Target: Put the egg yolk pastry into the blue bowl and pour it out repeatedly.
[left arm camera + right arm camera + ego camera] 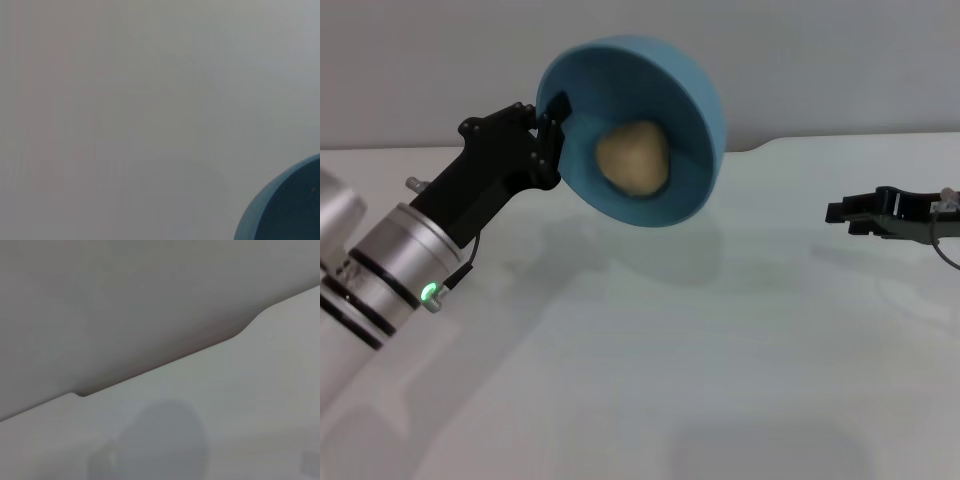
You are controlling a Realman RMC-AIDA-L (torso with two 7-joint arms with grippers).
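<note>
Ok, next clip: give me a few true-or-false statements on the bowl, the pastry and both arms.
1. The left gripper holds the blue bowl by its rim, off the table. True.
2. The bowl stands upright. False: it is tipped steeply, its opening facing the camera.
3. The egg yolk pastry lies on the table. False: it is inside the tilted bowl.
4. The right gripper is away from the bowl, to the right. True.
5. The right gripper holds the pastry. False: it holds nothing.
</note>
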